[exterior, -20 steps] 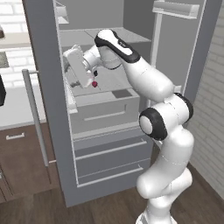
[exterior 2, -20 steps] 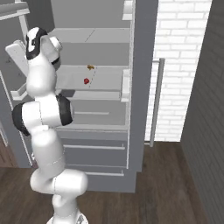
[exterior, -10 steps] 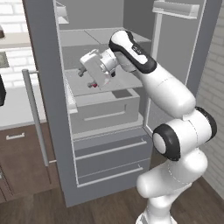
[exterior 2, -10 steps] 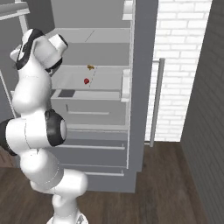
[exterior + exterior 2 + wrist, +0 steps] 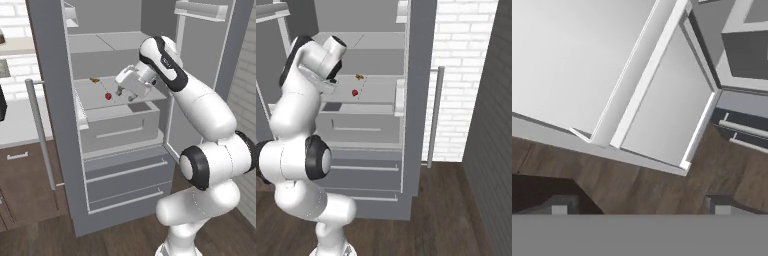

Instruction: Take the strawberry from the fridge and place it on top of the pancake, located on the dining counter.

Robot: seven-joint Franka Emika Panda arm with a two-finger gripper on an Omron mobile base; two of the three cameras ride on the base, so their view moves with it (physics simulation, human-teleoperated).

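The gripper (image 5: 125, 94) reaches into the open fridge (image 5: 55, 125) at shelf height, and its jaws stand wide apart with nothing between them. In the hand view two light grey fingertips (image 5: 559, 206) sit far apart at the bottom, over grey fridge surfaces and a strip of wood floor (image 5: 637, 185). In the right base view the hand is mostly hidden behind the arm's own upper link, so the fingers cannot be made out there.

One strawberry (image 5: 108, 96) lies on the grey shelf (image 5: 95, 100), just to the side of the gripper and apart from it. It is a tiny red blob; it looks nearly round, and its stem end or long axis is too small to tell. One small yellow-brown food item (image 5: 94, 79) lies farther back on the same shelf, clear of the berry. Both show again in the right base view, the strawberry (image 5: 355, 92) in front of the yellow-brown piece (image 5: 359, 76).

Below the shelf one inner drawer (image 5: 122, 127) stands pulled partly out, and under it two outer drawers (image 5: 125, 175) are closed. One long silver bar handle (image 5: 42, 140) runs down the open left door, and another handle (image 5: 433, 117) shows on the other door. The fridge top is cut off in both base views.
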